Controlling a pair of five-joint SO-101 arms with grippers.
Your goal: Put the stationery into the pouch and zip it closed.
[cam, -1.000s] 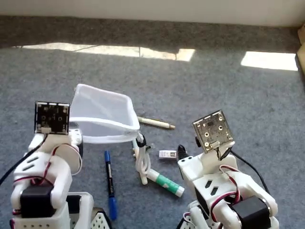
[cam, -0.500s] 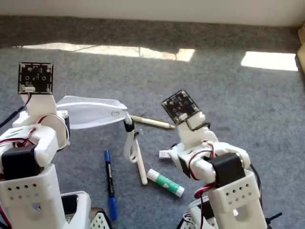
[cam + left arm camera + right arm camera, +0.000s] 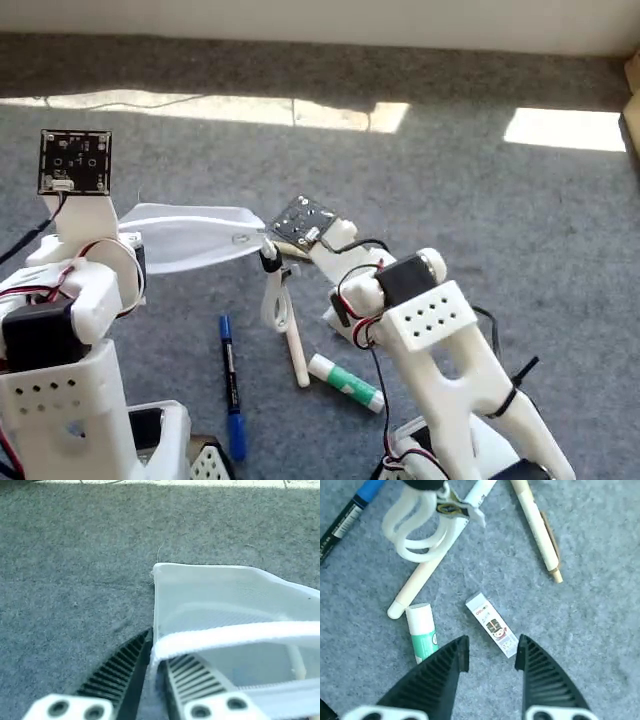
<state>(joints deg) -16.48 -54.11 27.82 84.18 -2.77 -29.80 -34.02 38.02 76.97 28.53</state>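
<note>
While my left end effector (image 3: 155, 680) pinches the white mesh pouch (image 3: 225, 600) up for loading, my right end effector (image 3: 492, 642) gapes over the white block eraser (image 3: 489, 621).

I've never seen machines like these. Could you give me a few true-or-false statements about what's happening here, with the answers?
1. The left tool grips the edge of the pouch. True.
2. The right tool is shut on the glue stick. False: it is open over the eraser, and the glue stick lies on the carpet.
3. The blue pen is inside the pouch. False: it lies on the carpet.
4. The cream pen lies on the carpet. True.
</note>
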